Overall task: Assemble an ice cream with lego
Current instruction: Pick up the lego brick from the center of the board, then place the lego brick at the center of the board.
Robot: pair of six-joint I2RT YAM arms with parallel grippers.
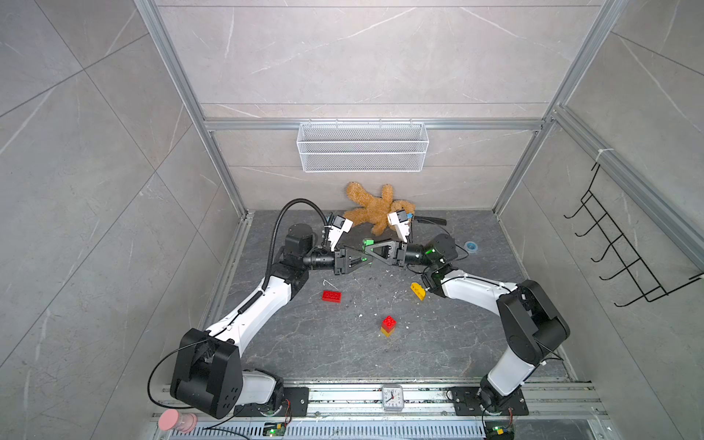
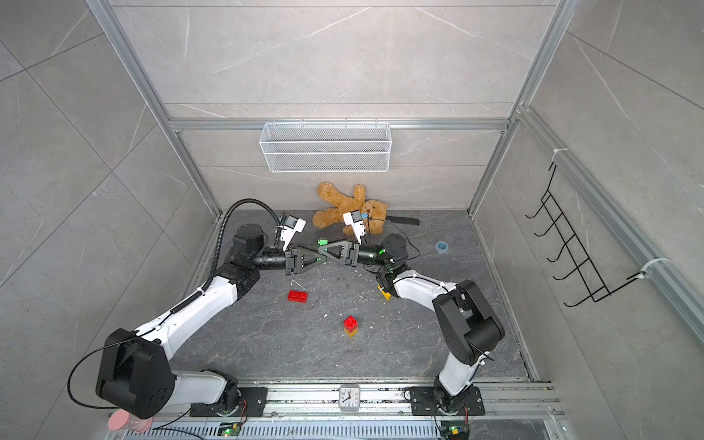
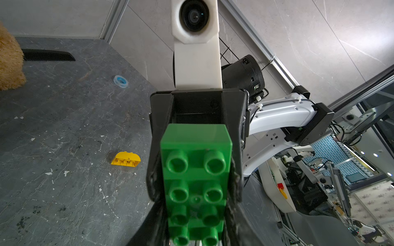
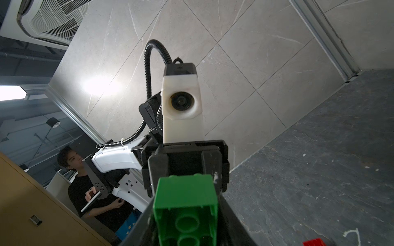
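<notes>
left wrist shows studs on green brick point(image 3: 195, 170), right wrist its underside.

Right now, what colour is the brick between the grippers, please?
Green; the brick shows best from the left wrist.

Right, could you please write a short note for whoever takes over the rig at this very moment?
The left claw is shut on one end of the green brick, held in the air.
The right claw flanks the other end; I cannot tell whether it grips.
On the table: the stem, red on yellow, stands near the middle. The red brick lies loose on the robot's left. The rounded yellow brick lies on its side on the right.
Done: stem stacked.
Left to do: green brick onto the stem, then red brick, then rounded yellow brick.
</notes>
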